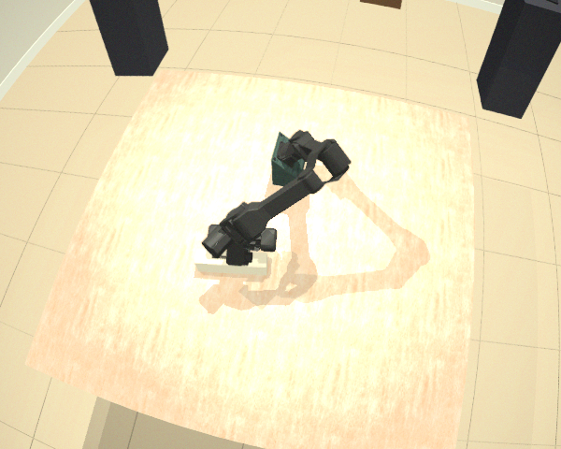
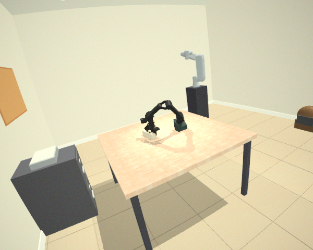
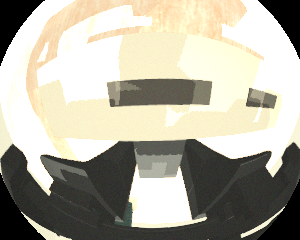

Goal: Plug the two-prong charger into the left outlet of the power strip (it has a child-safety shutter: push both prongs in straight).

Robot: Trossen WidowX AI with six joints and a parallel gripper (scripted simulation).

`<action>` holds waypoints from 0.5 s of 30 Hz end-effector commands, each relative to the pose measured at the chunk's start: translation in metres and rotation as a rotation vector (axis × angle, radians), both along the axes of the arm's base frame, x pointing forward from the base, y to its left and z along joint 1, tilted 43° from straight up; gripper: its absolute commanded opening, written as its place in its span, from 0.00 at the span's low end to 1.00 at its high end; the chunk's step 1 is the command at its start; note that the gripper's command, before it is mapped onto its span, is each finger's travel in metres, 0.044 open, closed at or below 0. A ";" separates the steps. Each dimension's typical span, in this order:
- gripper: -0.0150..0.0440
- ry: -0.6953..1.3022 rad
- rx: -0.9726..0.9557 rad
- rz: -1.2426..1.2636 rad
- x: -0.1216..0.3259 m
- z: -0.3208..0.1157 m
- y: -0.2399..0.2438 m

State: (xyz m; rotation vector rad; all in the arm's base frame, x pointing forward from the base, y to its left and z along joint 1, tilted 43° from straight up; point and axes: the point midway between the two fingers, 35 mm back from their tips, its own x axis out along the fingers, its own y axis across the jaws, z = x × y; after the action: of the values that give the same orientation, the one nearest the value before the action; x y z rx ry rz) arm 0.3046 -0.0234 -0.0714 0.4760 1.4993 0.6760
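Pinching the small grey two-prong charger (image 3: 158, 159) between its jaws, the black parallel-jaw gripper (image 3: 158, 190) is held directly above the cream rectangular power strip (image 3: 157, 110).

No writing, label, brand, number or sign is showing legibly in any of the views. The power strip (image 3: 157, 103) is presenting only plain cream faces and dark slots, and the orange panel (image 2: 6, 94) on the wall is showing bare.
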 end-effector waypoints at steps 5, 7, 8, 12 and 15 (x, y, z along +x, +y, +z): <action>0.25 -0.037 0.000 0.005 0.009 0.001 0.003; 0.25 -0.037 0.000 0.005 0.009 0.001 0.003; 0.25 -0.037 0.000 0.005 0.009 0.001 0.002; 0.25 -0.037 0.000 0.005 0.009 0.001 0.002; 0.25 -0.037 0.000 0.005 0.008 0.001 0.002</action>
State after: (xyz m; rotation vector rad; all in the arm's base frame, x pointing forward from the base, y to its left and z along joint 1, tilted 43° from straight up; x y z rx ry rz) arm 0.3048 -0.0234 -0.0710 0.4743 1.4975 0.6756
